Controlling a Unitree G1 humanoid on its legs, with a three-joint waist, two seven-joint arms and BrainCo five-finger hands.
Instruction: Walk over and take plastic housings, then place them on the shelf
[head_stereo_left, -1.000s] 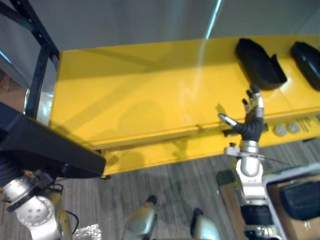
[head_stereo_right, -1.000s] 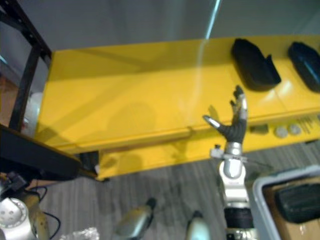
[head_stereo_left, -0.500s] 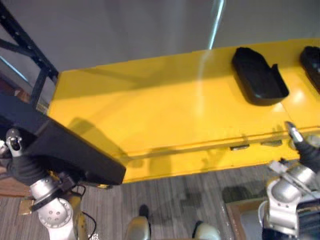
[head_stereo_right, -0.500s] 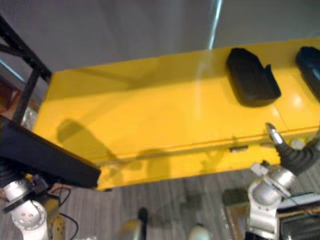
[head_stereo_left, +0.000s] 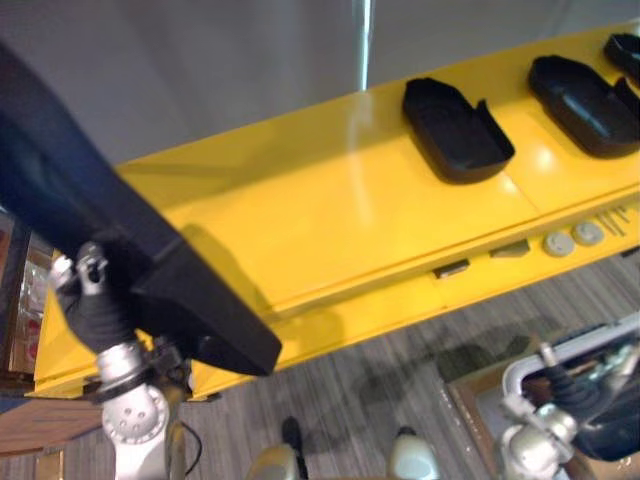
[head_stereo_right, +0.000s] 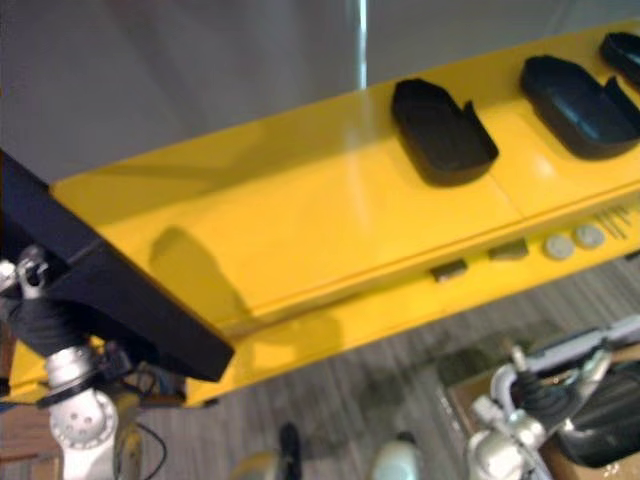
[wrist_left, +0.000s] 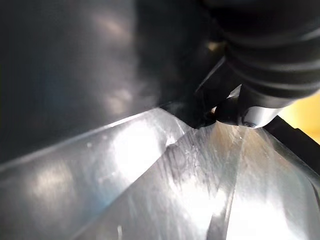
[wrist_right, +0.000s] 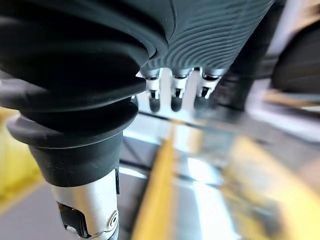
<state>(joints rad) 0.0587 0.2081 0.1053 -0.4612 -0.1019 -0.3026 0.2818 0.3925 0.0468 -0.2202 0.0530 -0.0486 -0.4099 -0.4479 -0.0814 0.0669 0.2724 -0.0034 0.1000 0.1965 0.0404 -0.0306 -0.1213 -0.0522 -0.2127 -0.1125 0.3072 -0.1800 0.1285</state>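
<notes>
Three black housings lie in a row along the far side of the yellow desk (head_stereo_left: 330, 210). We call the one nearest the middle the first housing (head_stereo_left: 455, 130), and it lies hollow side up. Just beside it to the right is the second housing (head_stereo_left: 585, 92). The third housing (head_stereo_left: 625, 45) peeks in at the corner, cut off by the edge. None of them touch each other.

On the left, the left robot hand (head_stereo_left: 95, 308) is up against a big black housing (head_stereo_left: 160, 255). This one is much closer to us than the others and slants across the left end of the desk. Its low corner sticks out past the front edge, over the stripy grey floor (head_stereo_left: 390, 370). The housing hides part of this robot hand, but we can tell that it is holding the housing. We cannot tell if the big black housing touches the desk.

The right robot hand (head_stereo_right: 537, 395) is low on the right, by the rim of a grey bin (head_stereo_left: 575, 348). Its fingers (wrist_right: 173, 97) hang loose and apart in a row, with nothing in them. One more dark housing (head_stereo_right: 612, 425) sits inside the bin.

On the low front ledge of the desk we see two small round discs (head_stereo_left: 558, 243) and two little dark blocks (head_stereo_left: 452, 268)
</notes>
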